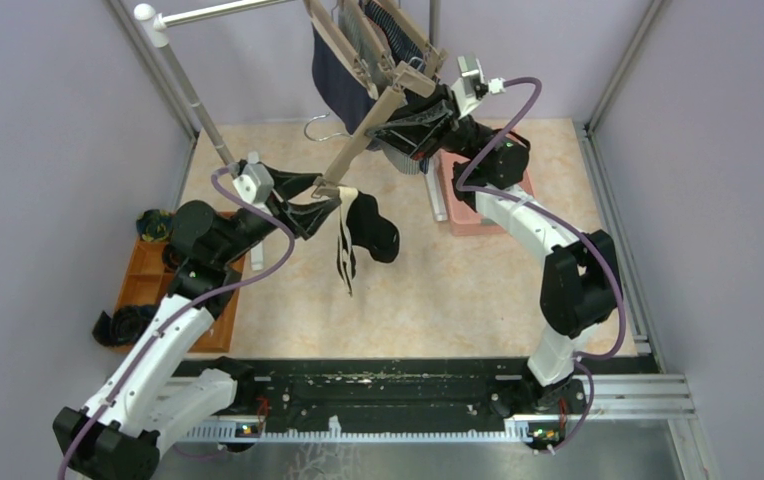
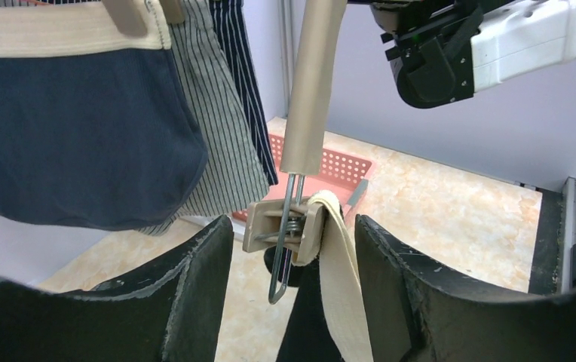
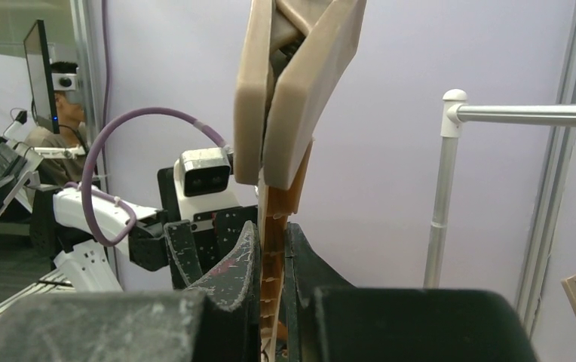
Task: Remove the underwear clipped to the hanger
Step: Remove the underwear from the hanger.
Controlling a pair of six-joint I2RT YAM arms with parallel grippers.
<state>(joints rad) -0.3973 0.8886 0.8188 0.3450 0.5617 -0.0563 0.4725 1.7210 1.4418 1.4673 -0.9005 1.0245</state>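
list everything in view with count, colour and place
hangers: at least four, beige, one tilted in the grippers, the others on the rack
black underwear: one, black with beige waistband, hanger's low clip
navy underwear: one, navy, clipped to another hanger
striped underwear: one, grey-white, beside the navy
pinstriped underwear: one, dark blue, beside the striped
tray: one, orange, table left
bundles: at least two, dark, by tray
basket: one, pink, table right
left gripper: one, black, open around low clip
right gripper: one, black, shut on hanger

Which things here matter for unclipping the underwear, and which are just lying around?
Job: tilted hanger, its clip, black underwear, left gripper, right gripper.
Lying about: navy underwear, striped underwear, pinstriped underwear, pink basket, orange tray, dark bundles.
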